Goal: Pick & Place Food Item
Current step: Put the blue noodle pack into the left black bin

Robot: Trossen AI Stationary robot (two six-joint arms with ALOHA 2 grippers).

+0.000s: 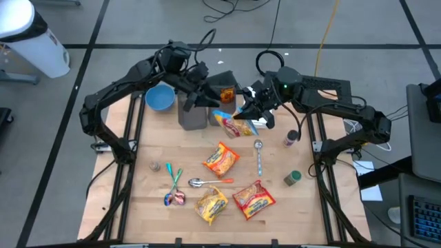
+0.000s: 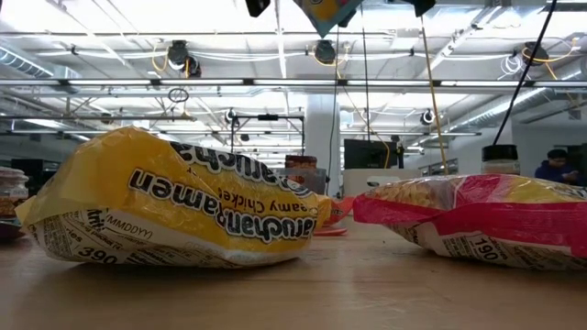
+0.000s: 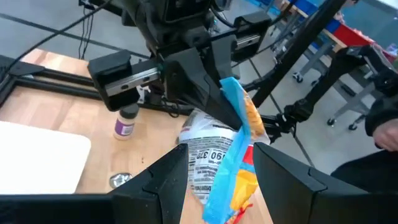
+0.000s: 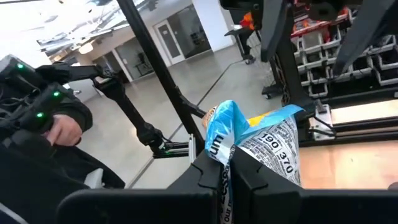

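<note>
We see the right gripper (image 4: 225,163) pinched tight on the blue noodle packet (image 4: 264,140) – lifted above the table – while the left gripper's (image 3: 219,171) parted fingers flank its lower end.

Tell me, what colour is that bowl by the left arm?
The bowl is blue, clearest in the high view.

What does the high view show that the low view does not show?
Only the high view shows both arms at the blue ramen packet in the air: the right gripper shut on it, the left gripper open around it. Only the low view shows the room behind. Both show the yellow packet and the red packet on the table.
</note>
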